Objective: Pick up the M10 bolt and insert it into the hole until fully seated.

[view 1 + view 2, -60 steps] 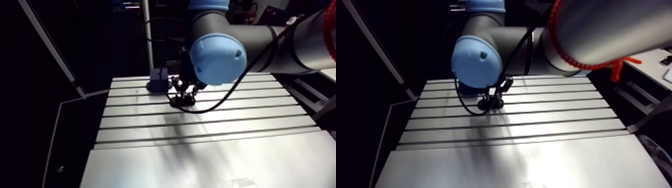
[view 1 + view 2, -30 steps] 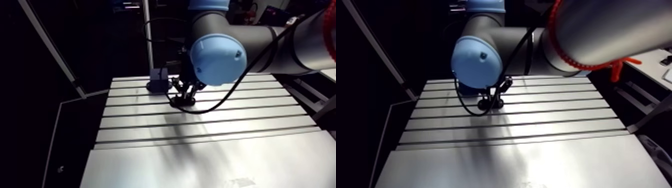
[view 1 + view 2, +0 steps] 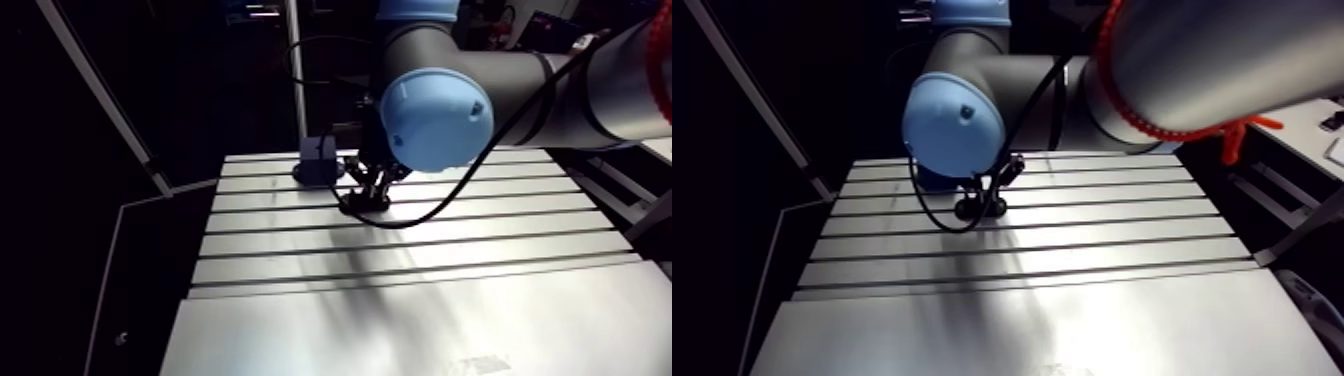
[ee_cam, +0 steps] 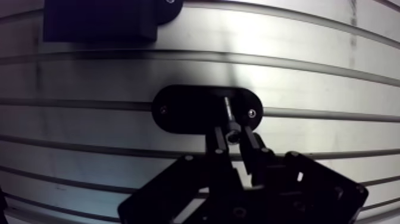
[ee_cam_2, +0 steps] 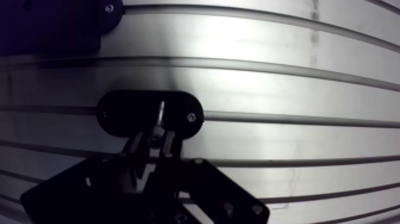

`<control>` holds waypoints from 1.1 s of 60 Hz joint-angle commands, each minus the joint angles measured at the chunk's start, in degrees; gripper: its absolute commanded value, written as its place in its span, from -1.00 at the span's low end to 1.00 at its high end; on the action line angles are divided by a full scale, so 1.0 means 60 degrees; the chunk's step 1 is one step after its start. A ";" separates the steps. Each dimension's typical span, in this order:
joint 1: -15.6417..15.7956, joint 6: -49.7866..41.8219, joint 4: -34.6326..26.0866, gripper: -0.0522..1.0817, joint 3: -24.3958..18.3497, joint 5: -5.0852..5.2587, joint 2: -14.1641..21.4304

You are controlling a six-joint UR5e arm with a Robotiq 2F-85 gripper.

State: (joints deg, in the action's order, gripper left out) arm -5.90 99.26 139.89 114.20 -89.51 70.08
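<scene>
While in hand (image 4: 233, 138), slim shiny bolt (image 4: 228, 111)

Claw (image 4: 234, 138) points downward; clamped on bolt (image 4: 228, 109).

The block (image 4: 98, 21) stands on the counter (image 4: 333, 77) beyond the plate (image 4: 190, 110), apart from it: the only obstacle near the tool (image 4: 233, 136), which grips the bolt (image 4: 227, 108) over the plate. To either side of the plate the counter lies open.
</scene>
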 commanded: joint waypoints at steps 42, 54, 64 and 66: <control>-0.0054 -0.0083 -0.1475 0.95 -0.1024 0.0031 0.0514; -0.0028 -0.0429 -0.3422 0.99 -0.2257 0.0029 0.0471; 0.0014 -0.0757 -0.4636 0.99 -0.3261 0.0043 0.0414; 0.0041 -0.0829 -0.5031 0.99 -0.3654 0.0042 0.0346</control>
State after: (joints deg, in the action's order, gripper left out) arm -5.99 96.56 119.10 100.18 -89.34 72.81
